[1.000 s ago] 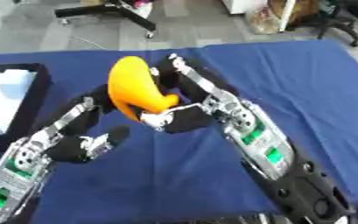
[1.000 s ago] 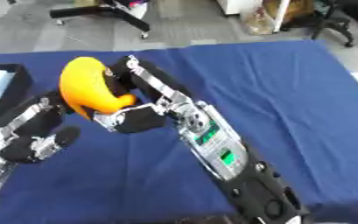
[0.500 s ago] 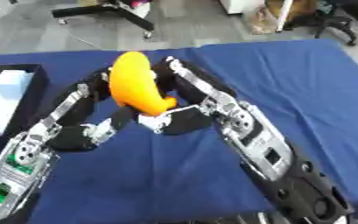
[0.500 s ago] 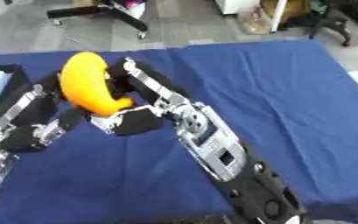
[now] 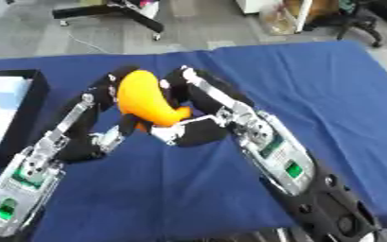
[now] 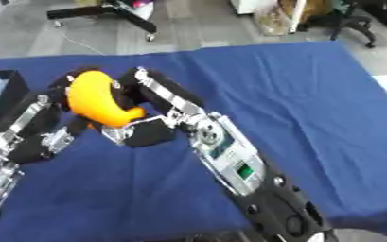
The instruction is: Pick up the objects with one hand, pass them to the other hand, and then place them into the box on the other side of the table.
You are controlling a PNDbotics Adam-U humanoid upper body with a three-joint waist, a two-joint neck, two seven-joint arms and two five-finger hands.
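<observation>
An orange curved object [image 5: 145,103] is held up above the blue table, left of centre. My right hand [image 5: 198,133] is shut on it, with fingers [image 5: 198,89] over its right side and the thumb under its lower end. My left hand [image 5: 87,141] has come in from the left. Its fingers [image 5: 103,90] lie along the object's left side and curl over the top, and its thumb [image 5: 127,125] touches the underside. The black box [image 5: 33,118] with a white inside stands at the table's left edge.
A blue cloth [image 5: 329,90] covers the table, with bare cloth to the right and in front of the hands. Beyond the far edge lies grey floor with a chair base [image 5: 118,10] and other furniture at the top right.
My left hand moved level from the left and closed in on the orange object, fingers now round its left side. The right hand kept hold and barely moved.
</observation>
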